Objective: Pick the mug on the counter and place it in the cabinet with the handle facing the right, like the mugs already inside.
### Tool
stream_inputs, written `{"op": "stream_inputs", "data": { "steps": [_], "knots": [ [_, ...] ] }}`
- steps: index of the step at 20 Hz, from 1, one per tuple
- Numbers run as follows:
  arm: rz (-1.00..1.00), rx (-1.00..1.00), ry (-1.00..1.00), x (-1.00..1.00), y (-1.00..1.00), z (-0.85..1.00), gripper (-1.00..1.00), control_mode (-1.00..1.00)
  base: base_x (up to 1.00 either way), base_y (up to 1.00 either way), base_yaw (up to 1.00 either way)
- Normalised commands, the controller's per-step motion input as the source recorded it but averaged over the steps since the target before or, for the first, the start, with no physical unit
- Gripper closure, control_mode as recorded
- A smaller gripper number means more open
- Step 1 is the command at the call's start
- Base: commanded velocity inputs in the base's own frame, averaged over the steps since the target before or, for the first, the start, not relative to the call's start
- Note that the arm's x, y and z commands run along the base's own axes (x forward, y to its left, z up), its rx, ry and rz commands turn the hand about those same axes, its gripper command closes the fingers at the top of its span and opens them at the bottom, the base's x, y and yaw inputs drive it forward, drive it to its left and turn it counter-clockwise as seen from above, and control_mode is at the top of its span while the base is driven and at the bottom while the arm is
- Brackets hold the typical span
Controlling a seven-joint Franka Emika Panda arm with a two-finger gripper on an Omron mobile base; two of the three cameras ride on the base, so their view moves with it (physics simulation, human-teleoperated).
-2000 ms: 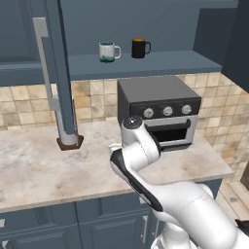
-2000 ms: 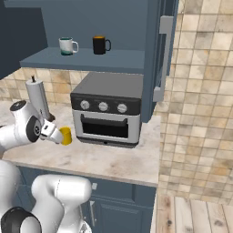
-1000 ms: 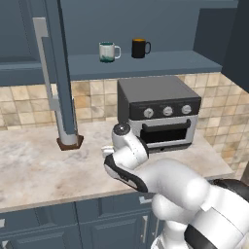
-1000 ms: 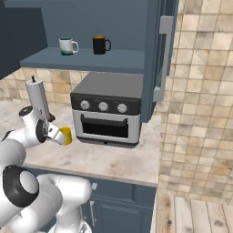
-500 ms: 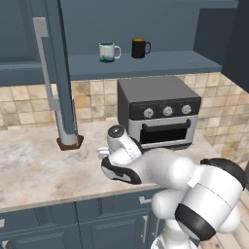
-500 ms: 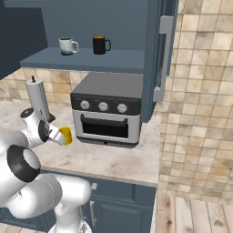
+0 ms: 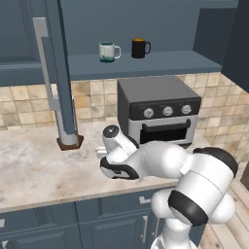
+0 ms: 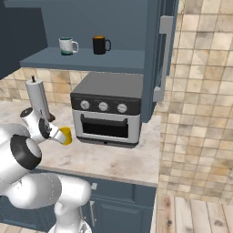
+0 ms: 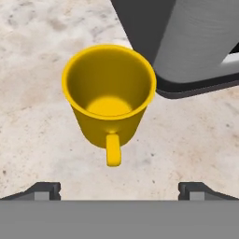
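Barely begun: yellow mug upright on the beige counter, touching no finger, just beside the toaster oven at its 2 o'clock, loop handle pointing to 6 o'clock toward the gripper. Fingers spread wide, gripping nothing. Grasp, lift and placement in the wall cabinet beside the white mug and black mug all left to do

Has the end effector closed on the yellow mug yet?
No, in the hand view the mug stands free on the counter, with the end effector fingertips spread wide short of it, its handle pointing toward them.
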Motion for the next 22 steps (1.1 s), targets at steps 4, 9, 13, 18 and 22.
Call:
{"op": "stream_inputs", "data": {
  "steps": [4, 9, 13, 18, 22],
  "knots": [
    [-0.02, -0.03, 0.00, 0.13, 0.00, -0.03, -1.00, -1.00, 0.00, 0.00, 0.00],
    [-0.01, -0.02, 0.00, 0.16, 0.00, -0.10, -1.00, -1.00, 0.00, 0.00, 0.00],
    [-0.01, 0.00, 0.00, 0.13, 0.00, -0.15, -1.00, -1.00, 0.00, 0.00, 0.00],
    [-0.01, 0.00, 0.00, 0.10, 0.00, -0.11, -1.00, -1.00, 0.00, 0.00, 0.00],
    [-0.01, 0.00, 0.00, 0.09, 0.03, -0.07, -1.00, -1.00, 0.00, 0.00, 0.00]
  ]
}}
